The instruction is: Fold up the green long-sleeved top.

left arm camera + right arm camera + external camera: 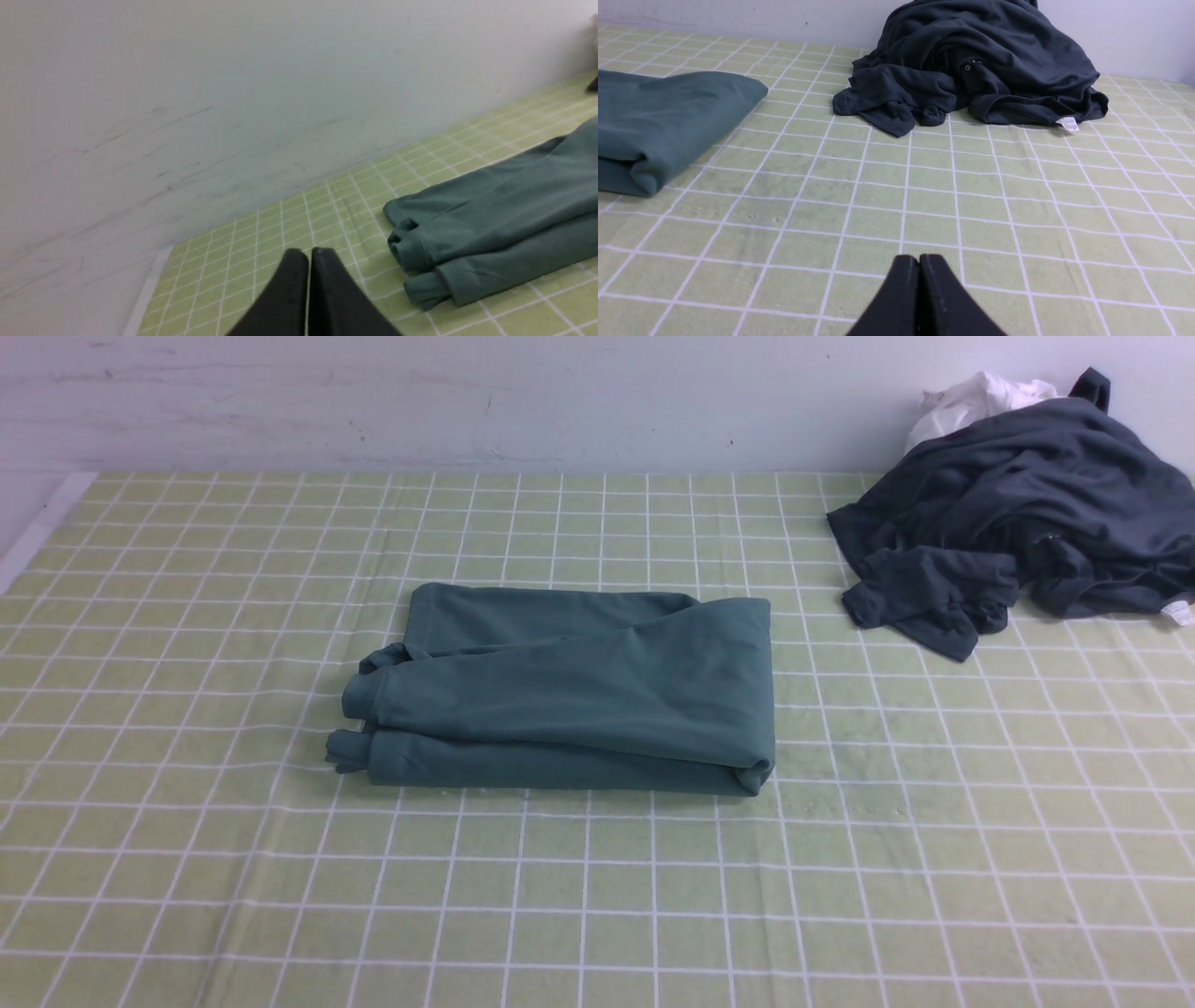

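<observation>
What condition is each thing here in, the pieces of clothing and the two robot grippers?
Green top: folded into a bundle, upper layer slanting, cuffs sticking out at the left.
Dark garment: heaped, rumpled.
White cloth: crumpled, partly behind the dark garment.
Left gripper: shut, empty.
Right gripper: shut, empty.

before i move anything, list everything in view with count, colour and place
green long-sleeved top: one, dull teal-green, folded over itself left of centre
dark garments: heap, number unclear, charcoal, far right by the wall
white cloth or bag: one, white, behind the heap
tag: one, white, at the heap's near edge
tablecloth: one, green with white grid, under the top and heap
wall: one, whitish, at the back
grippers: two, dark, left and right, both shut
</observation>
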Robot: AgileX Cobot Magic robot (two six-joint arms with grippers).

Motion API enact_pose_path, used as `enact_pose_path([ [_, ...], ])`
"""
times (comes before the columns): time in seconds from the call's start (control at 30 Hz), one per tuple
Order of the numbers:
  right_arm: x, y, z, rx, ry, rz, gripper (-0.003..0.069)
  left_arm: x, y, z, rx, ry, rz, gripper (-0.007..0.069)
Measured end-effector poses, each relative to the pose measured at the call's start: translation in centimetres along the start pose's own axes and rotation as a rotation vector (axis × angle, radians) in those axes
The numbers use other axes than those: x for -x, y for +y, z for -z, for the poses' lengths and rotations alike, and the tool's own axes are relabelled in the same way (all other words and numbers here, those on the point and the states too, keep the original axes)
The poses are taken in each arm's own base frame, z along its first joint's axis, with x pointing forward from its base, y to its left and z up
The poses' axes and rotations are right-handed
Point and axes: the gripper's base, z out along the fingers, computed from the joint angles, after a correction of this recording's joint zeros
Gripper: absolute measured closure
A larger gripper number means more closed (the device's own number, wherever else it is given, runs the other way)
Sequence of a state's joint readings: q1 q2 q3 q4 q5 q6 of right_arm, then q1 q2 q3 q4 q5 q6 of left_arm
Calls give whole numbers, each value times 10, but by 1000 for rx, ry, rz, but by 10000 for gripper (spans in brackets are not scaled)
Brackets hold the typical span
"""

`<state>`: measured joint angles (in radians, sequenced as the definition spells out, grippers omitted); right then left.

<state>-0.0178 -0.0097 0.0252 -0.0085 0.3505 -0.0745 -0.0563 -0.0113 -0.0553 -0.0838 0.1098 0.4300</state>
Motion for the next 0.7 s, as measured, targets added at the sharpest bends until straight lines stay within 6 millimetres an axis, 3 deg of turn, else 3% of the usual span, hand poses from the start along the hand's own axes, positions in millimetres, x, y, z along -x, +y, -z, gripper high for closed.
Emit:
enact_pose_path([
  [0.13, 0, 0, 0, -1, 1, 0, 673, -27, -7, -3, 25, 99, 226, 629],
  [0.3, 0, 0, 0, -1, 1, 0, 673, -47, -14, 1, -12, 324, 326, 629],
  [0.7, 0, 0, 0, -1, 1, 0, 673, -49, -15, 2, -32, 354, 294, 629],
])
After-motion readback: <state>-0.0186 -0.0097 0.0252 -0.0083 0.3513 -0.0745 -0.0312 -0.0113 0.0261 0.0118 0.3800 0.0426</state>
